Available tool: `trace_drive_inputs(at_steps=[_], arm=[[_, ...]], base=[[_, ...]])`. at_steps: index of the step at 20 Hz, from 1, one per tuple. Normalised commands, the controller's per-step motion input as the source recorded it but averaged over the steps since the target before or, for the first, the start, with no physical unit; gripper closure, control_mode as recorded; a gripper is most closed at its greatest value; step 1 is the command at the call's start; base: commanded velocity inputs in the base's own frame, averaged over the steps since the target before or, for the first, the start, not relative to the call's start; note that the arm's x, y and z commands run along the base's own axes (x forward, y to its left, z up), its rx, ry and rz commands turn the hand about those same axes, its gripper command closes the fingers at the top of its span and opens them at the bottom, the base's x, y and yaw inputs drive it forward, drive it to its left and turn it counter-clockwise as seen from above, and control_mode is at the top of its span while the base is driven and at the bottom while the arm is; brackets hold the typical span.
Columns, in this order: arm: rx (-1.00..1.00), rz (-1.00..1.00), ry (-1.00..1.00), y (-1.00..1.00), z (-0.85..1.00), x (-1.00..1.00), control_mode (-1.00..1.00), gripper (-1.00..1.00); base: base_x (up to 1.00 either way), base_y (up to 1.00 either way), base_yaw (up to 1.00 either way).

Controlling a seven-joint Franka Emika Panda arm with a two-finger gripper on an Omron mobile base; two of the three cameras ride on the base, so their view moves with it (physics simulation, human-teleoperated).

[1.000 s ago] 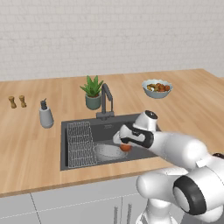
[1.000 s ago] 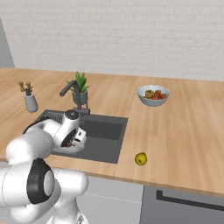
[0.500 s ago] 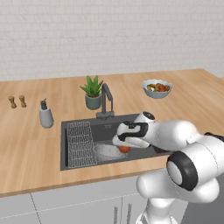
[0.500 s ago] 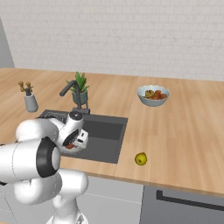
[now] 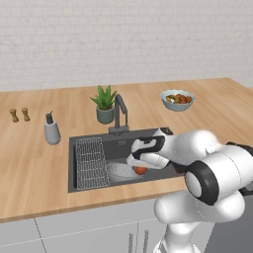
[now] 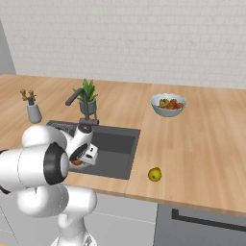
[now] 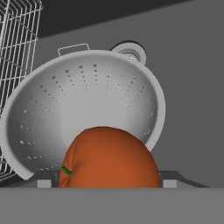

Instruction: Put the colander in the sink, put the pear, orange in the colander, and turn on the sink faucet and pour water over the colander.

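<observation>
The step in hand looks like the second one — loading fruit into the colander [image 7: 83,109], which already sits on the floor of the sink [image 5: 163,174], toward its front edge and just beside the wire rack [image 5: 91,160] that fills the basin's left part. The gripper [image 5: 134,167] hangs low inside the basin, directly above the colander's bowl, with the orange [image 7: 108,158] between its fingers; in the hand view the fruit sits right at the tips, over the perforated wall. The jaws are spread wide, about the width of the orange, so whether they pinch it or have just let go cannot be told. The next move, by my reading, calls for letting the orange drop into the bowl and lifting clear of the sink — then reaching for the pear [image 6: 154,174], which lies on the counter [image 6: 202,144] near its front edge, to the right of the sink. The sink faucet [image 5: 120,112] at the back edge shows no stream.
</observation>
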Motion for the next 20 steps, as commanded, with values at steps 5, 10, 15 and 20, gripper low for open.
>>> trace_drive_inputs(at_steps=[5, 10, 15, 20], arm=[[0.00, 0.00, -0.01, 0.13, 0.00, 0.01, -1.00, -1.00], [0.00, 0.01, -0.05, 0.23, 0.00, 0.05, -1.00, -1.00], [0.00, 0.00, -0.02, 0.12, 0.00, 0.09, -1.00, -1.00], [0.00, 0.00, -0.05, -0.01, 0.34, -0.01, -1.00, -1.00]], base=[[0.00, 0.00, 0.00], [0.00, 0.00, 0.00], [0.00, 0.00, 0.00], [0.00, 0.00, 0.00]])
